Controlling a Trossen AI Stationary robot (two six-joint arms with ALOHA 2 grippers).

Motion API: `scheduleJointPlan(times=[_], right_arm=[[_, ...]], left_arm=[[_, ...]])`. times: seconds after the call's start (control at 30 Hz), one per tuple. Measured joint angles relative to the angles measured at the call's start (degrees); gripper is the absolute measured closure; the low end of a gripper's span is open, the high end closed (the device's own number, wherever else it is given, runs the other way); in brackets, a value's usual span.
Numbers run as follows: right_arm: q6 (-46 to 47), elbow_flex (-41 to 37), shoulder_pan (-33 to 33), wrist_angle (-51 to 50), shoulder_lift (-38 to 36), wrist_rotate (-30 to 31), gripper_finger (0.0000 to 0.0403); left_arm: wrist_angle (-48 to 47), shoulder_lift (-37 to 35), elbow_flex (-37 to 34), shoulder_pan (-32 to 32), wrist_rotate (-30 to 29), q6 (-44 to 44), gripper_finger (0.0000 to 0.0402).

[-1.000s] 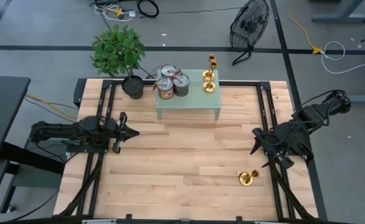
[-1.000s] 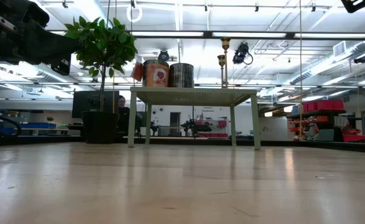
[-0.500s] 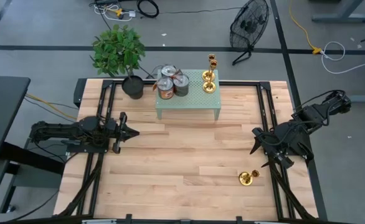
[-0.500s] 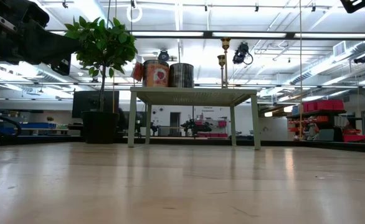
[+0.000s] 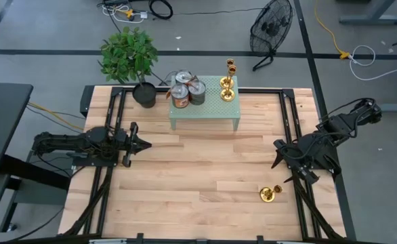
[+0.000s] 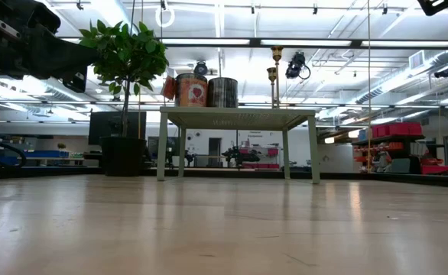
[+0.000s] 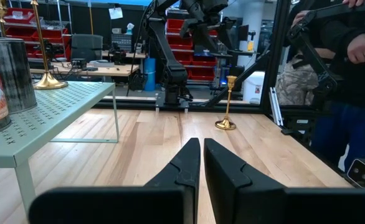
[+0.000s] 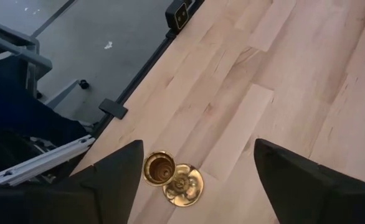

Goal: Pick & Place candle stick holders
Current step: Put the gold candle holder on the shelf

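Observation:
One gold candle stick holder (image 5: 269, 194) stands upright on its round base on the wooden table, near the right front; it also shows as the holder (image 8: 173, 177) and, far off, the holder (image 7: 227, 106). Two more holders (image 5: 227, 81) stand on the right end of a small green table (image 5: 205, 112). My right gripper (image 5: 280, 154) hangs open above and a little to the far side of the lone holder, tipped down toward it, touching nothing. My left gripper (image 5: 144, 144) rests shut and level at the table's left.
Three tins (image 5: 185, 91) stand on the green table next to a potted plant (image 5: 132, 57). Dark frame rails (image 5: 290, 122) run along both sides of the table. A person (image 7: 350, 56) stands beyond the table's front side. Bare wood lies between the arms.

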Motion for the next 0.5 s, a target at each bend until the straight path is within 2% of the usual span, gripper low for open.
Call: scheduleJointPlan(times=[0.5], right_arm=[[-1.3, -0.5, 3.1, 0.5, 0.7, -0.1, 0.0097]], left_arm=[[0.0, 0.0, 0.0, 0.0, 0.0, 0.0, 0.0371]])
